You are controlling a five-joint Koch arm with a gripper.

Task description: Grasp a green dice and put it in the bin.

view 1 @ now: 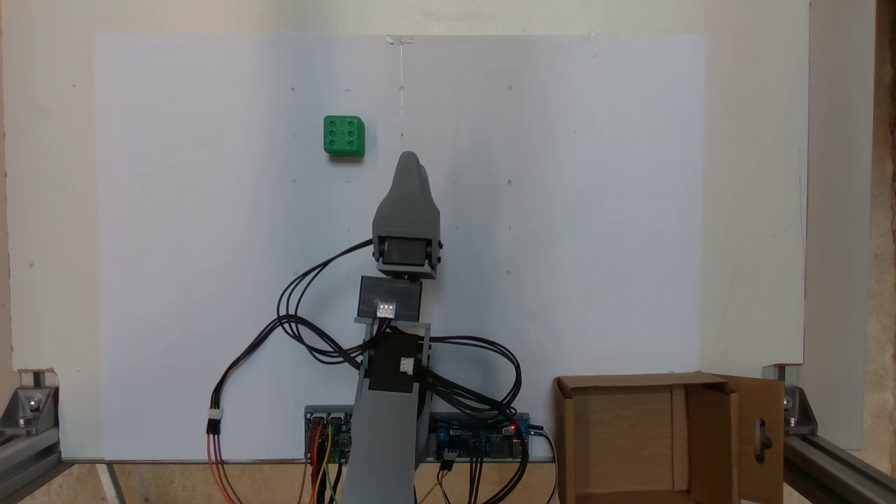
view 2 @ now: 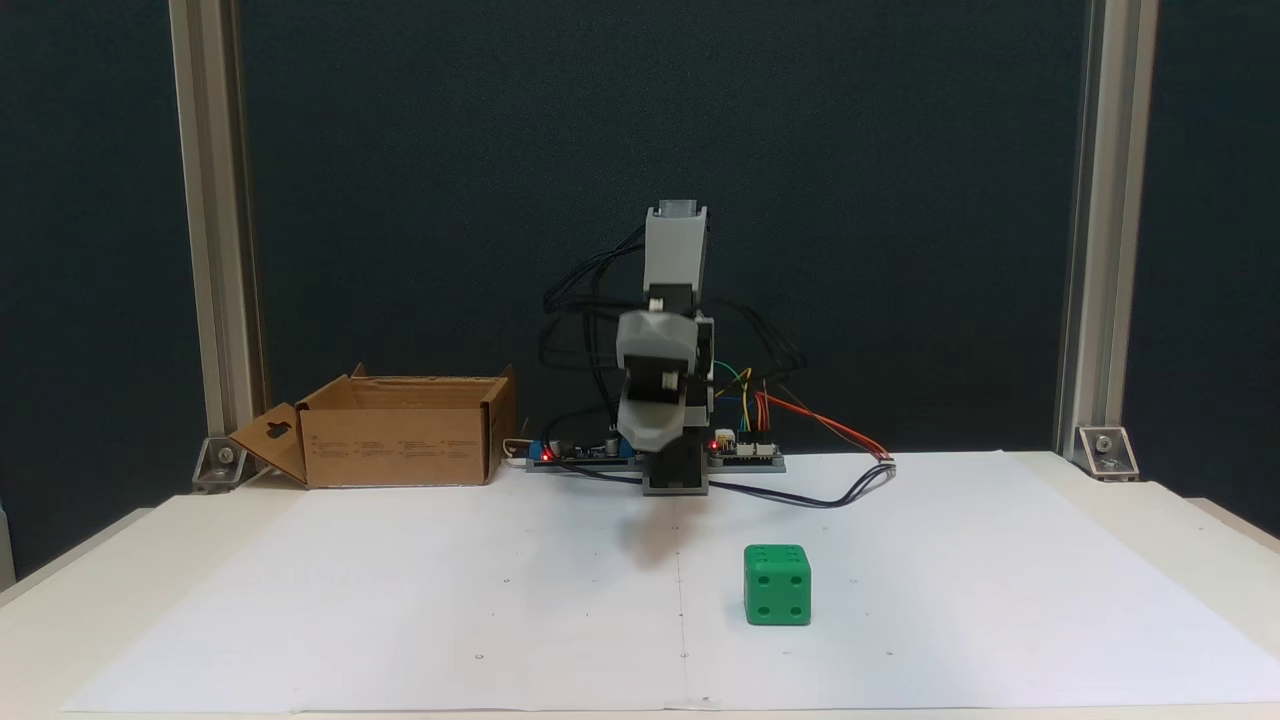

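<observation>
The green dice (view 1: pixel 343 136) lies on the white paper sheet, six pips up; the other fixed view shows the dice (view 2: pixel 777 585) near the sheet's front, right of the centre line. My grey gripper (view 1: pixel 413 162) hangs above the paper with its jaws partly open and nothing between them. Its tip is to the right of the dice and slightly nearer the arm's base, apart from it. Seen from the front, the gripper (view 2: pixel 652 440) points almost level, towards the camera, well above the sheet. The bin (view 1: pixel 630 383), an open brown cardboard box, stands beside the arm's base; it is at the left in the front view (view 2: pixel 400 440).
Black and coloured cables (view 1: pixel 301 329) loop around the arm's base, with circuit boards (view 1: pixel 476 437) behind it. Aluminium frame posts (view 2: pixel 1095 250) stand at the table's corners. The white paper sheet (view 1: pixel 595 210) covers most of the table.
</observation>
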